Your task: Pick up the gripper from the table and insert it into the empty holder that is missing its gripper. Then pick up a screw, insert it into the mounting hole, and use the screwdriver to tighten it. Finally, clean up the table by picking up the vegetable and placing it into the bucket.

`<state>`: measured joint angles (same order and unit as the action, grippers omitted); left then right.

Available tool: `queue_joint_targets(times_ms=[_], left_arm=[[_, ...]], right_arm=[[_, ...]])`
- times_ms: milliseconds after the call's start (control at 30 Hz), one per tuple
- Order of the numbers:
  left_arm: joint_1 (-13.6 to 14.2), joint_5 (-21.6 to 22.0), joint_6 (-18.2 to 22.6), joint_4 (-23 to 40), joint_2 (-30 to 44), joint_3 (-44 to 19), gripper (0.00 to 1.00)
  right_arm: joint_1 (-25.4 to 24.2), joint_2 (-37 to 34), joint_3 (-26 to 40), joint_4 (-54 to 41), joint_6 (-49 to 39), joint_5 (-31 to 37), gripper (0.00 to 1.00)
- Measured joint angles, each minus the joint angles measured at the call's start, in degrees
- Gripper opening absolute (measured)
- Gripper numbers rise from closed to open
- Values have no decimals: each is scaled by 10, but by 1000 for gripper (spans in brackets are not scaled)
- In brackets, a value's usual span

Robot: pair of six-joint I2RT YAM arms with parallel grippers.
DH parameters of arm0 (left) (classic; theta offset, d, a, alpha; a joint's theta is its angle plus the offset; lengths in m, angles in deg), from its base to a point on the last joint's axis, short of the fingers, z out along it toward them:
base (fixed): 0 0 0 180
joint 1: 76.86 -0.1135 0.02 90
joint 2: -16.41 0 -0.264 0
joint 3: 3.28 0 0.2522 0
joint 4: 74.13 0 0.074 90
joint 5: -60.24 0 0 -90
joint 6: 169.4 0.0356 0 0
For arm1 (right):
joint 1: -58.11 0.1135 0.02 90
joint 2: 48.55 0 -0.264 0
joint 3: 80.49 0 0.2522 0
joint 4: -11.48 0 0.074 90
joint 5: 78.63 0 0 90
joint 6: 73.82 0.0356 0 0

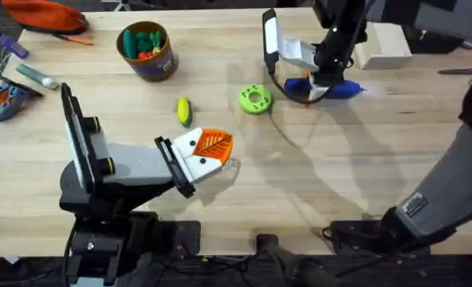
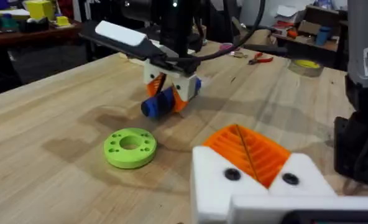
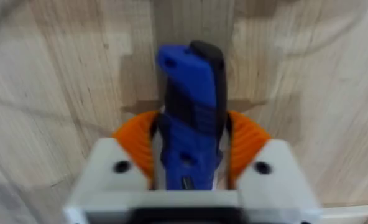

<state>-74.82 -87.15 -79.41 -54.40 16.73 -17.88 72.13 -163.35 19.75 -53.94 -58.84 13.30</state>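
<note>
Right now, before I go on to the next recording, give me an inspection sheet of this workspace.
Surface: wooden table, bare in the middle.
Job's things: screwdriver between the jaws of the right gripper; vegetable lying on the table, not in the bucket, which holds other toy pieces.
Clutter: green disc beside the screwdriver; orange pouch and marker at the far left.
Grippers: left gripper low over the table, its orange pads together; right opening around the screwdriver.
Cables: black cable trailing from the right gripper.
Surroundings: cluttered benches behind.
</note>
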Motion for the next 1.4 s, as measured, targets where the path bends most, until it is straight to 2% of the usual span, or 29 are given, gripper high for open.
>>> queue_joint_targets(times_ms=[133,167,567,833,1000,1033,1100,1133,1400], left_arm=[[0,0,0,0,0,0,7],[0,0,0,0,0,0,7],[0,0,0,0,0,0,7],[0,0,0,0,0,0,7],[0,0,0,0,0,0,20],[0,0,1,0,0,0,293],[0,0,0,0,0,0,590],[0,0,0,0,0,0,962],[0,0,0,0,0,0,987]], right_arm=[[0,0,0,1,-1,0,950],[0,0,0,1,0,0,978],[6,21,0,0,6,2,989],[39,169,-1,10,68,2,990],[45,257,-1,102,195,1,990],[45,297,0,139,299,1,990],[46,324,0,154,370,1,990],[46,363,0,160,463,1,990],[46,465,0,144,632,-1,991]])
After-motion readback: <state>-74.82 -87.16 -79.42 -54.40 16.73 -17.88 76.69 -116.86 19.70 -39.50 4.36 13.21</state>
